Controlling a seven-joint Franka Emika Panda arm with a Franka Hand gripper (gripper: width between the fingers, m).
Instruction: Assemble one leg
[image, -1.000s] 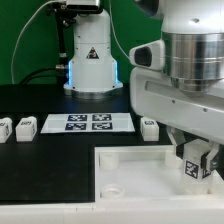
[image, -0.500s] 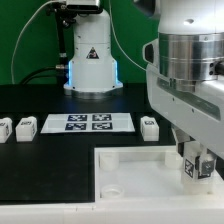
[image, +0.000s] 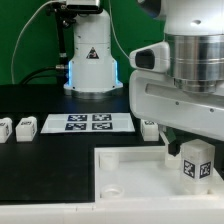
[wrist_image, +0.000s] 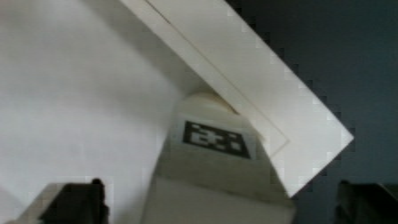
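The small white plastic leg (image: 196, 163) with its black-and-white square tag stands in the large white tray-like piece (image: 130, 170) near the worktop's front edge. The gripper (wrist_image: 210, 200) is spread wide, fingers (wrist_image: 75, 200) clear of it. No readable writing.

Leg (wrist_image: 217, 160): standing against the white tray-like piece (wrist_image: 89, 90), its tagged face showing, a black-and-white tag sitting near its upper end.
Tray rim (wrist_image: 267, 85): running as a raised ridge from about 11 o'clock toward 4 o'clock of the leg's tag.
Fingers (wrist_image: 75, 202): showing as two dark tips at about 7 and 5 o'clock, flanking the leg and standing apart from it.
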